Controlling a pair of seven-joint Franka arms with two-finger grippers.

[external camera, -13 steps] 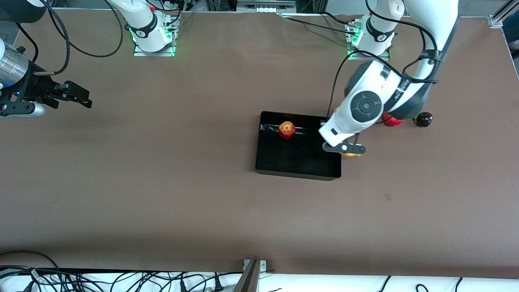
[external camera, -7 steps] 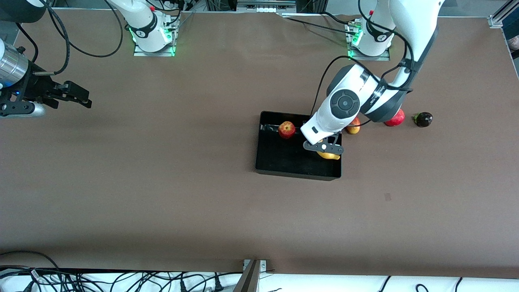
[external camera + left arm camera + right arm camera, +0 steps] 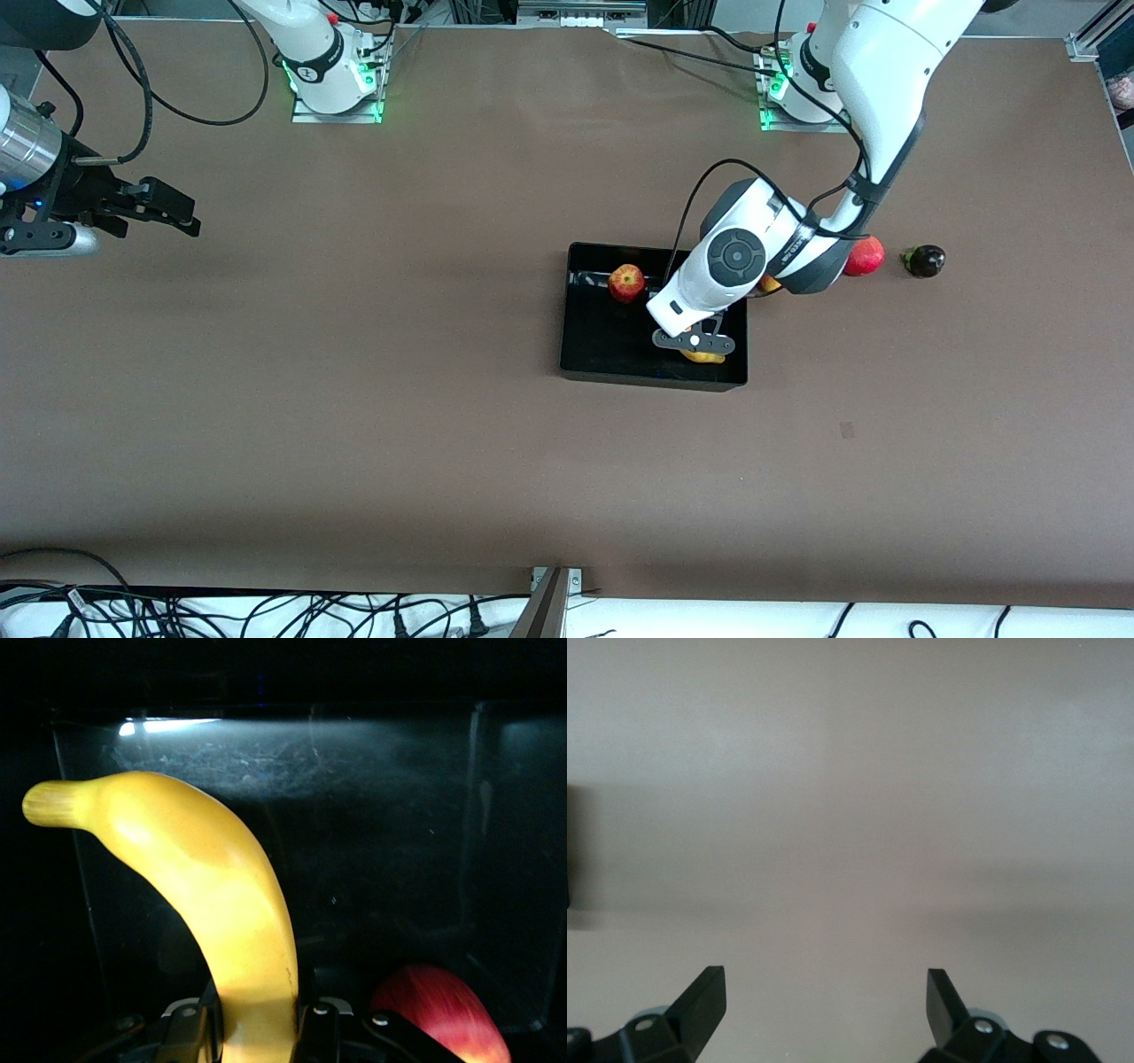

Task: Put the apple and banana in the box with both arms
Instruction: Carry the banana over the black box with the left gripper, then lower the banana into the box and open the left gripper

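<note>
Since half a second ago, the left gripper (image 3: 699, 345) has carried the banana (image 3: 705, 357) from the box's edge at the left arm's end down and inward over the tray floor, while the right arm has not shifted.

From the front, the box (image 3: 585, 354) is a shallow, glossy black plastic rectangle with low walls on the matte brown desk (image 3: 354, 399). The apple (image 3: 626, 283), small, round and red with yellowish streaks, sits inside at about 11 o'clock from the tray's centre. The left gripper hangs over the tray's 4 o'clock part, its jaws shut tight on the banana, whose yellow curve peeks out just below them. Outside the tray toward the left arm's end lie a smooth red fruit (image 3: 866, 256) and a dark round fruit (image 3: 925, 260); a red-yellow fruit (image 3: 768, 284) shows partly under the arm. The right gripper (image 3: 168, 211) waits over bare desk at the right arm's end.

The left wrist view shows the banana (image 3: 213, 904), smooth and bright yellow with a stubby stem end, pinched between the jaws over the scuffed black floor (image 3: 381, 859); the apple (image 3: 443, 1014) shows at the frame's edge.

The right wrist view shows the right gripper (image 3: 824, 997) with its jaws spread wide and holding nothing over plain desk.
</note>
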